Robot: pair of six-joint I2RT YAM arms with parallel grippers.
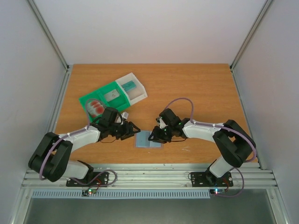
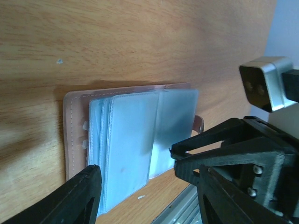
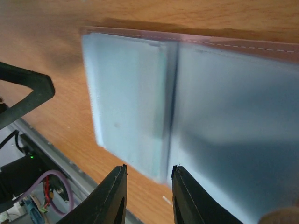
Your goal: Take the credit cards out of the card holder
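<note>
The card holder [image 1: 148, 141] is laid open and flat on the table [image 1: 196, 88], close to the near edge, between the two grippers. Its long axis is set left to right along that edge, while the centre crease is pointed front to back. Its clear sleeves are turned upward.

The left gripper [image 1: 134, 130] is held with its jaws spread wide at the holder's left end, and nothing is gripped. The right gripper [image 3: 149, 170] is drawn narrow astride the near edge at the crease. Whether a sleeve is pinched cannot be told.

Red-blotched credit cards [image 1: 96, 107] are seen in the green part of the tray [image 1: 96, 92], well apart from the holder. A teal card [image 1: 129, 86] is seen in its white part.
</note>
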